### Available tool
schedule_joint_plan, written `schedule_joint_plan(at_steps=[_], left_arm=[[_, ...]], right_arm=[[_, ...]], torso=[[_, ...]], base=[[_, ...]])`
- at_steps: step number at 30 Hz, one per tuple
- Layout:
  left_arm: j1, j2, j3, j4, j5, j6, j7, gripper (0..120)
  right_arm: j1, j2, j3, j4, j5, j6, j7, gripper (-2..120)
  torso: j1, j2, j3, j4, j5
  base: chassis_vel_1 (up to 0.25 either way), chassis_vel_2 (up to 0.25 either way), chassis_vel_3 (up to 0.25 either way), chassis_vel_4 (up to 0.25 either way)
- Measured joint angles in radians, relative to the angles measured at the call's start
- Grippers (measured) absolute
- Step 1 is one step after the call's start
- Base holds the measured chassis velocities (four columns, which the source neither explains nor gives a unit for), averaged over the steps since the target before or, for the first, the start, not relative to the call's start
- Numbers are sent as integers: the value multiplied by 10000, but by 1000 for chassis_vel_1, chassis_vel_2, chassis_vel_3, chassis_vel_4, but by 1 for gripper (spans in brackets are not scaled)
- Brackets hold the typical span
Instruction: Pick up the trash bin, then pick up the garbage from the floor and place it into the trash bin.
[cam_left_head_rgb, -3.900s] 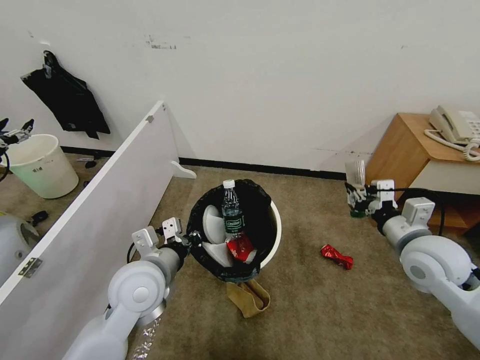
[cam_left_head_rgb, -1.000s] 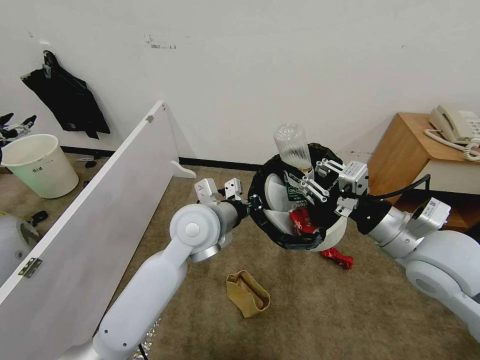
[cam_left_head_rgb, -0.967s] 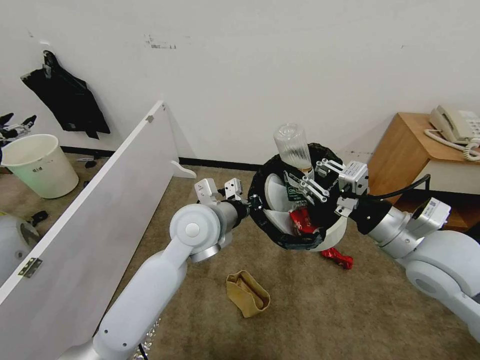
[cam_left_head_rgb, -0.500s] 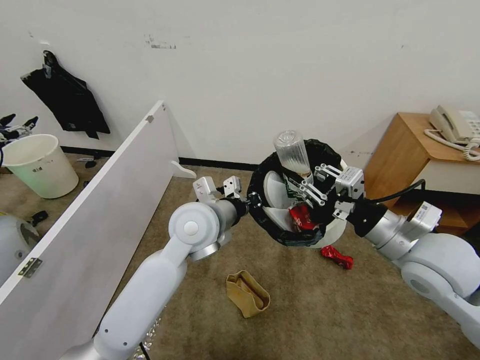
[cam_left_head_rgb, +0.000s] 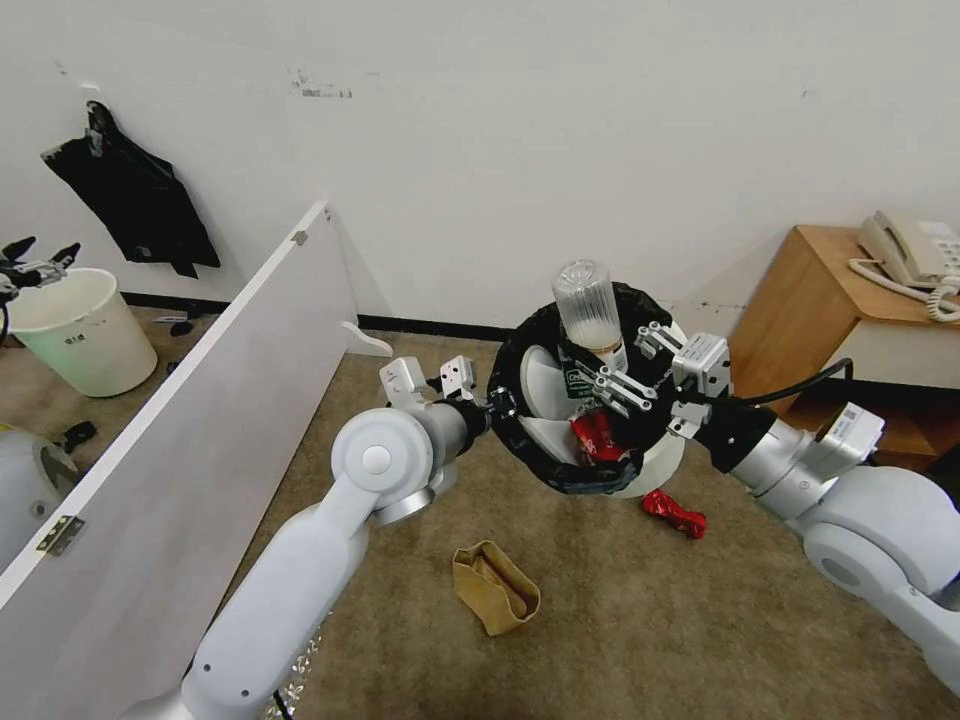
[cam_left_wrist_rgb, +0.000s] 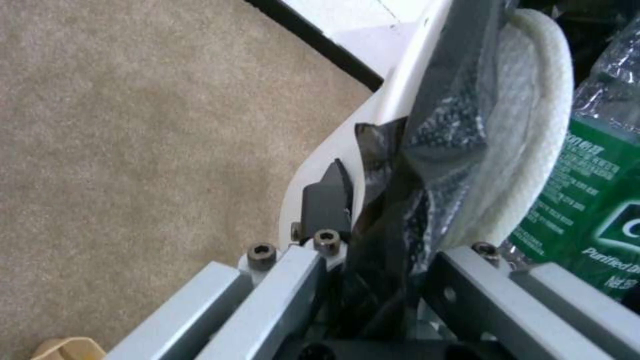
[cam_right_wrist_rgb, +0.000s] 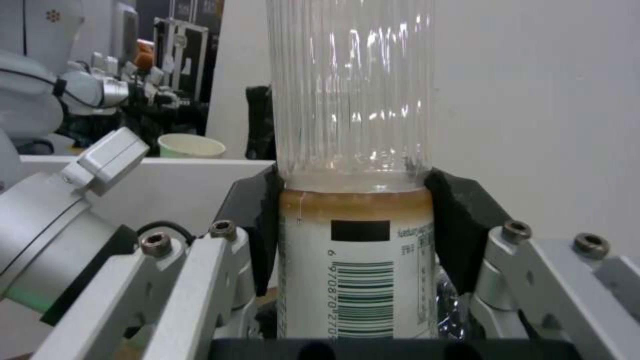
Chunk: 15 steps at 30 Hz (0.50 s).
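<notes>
The trash bin, white with a black bag over its rim, hangs tilted above the carpet. My left gripper is shut on its left rim, and the left wrist view shows the fingers clamping rim and bag. Inside lie white slippers, a green-labelled bottle and a red packet. My right gripper is shut on a clear ribbed bottle, held base up at the bin's mouth, pads at its label. A crushed red wrapper and a tan paper bag lie on the floor.
A white partition panel slants along the left. Behind it stands a pale bin. A wooden cabinet with a phone is at the right against the wall. Open carpet lies in front.
The bin has risen off the floor since the earliest frame, and the right gripper brought the bottle to its mouth. Over the last second the left gripper and the bin drifted slightly left.
</notes>
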Motion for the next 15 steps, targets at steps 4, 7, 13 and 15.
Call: schedule_joint_plan(at_steps=[4,7,13,15], left_arm=[[65,90,-140,-10,22,6,10,1],[121,165,-227,-38,23,6,15,1],[269,327,-452,-135,-7,-1,47,1],[286,307,-464,-135,-2,-1,48,1]], right_arm=[[-42,-85,81,9,27,14,18,48],[-44,-147,105,10,59,35,19,48],[-88,-193,122,4,98,114,5,48],[-86,-190,114,0,95,114,4,48]], torso=[[0,1,0,-2,0],[0,0,0,-1,0],[0,0,0,-2,0],[0,0,0,-2,-1]], base=[[0,0,0,0],[0,0,0,0],[0,0,0,0],[0,0,0,0]])
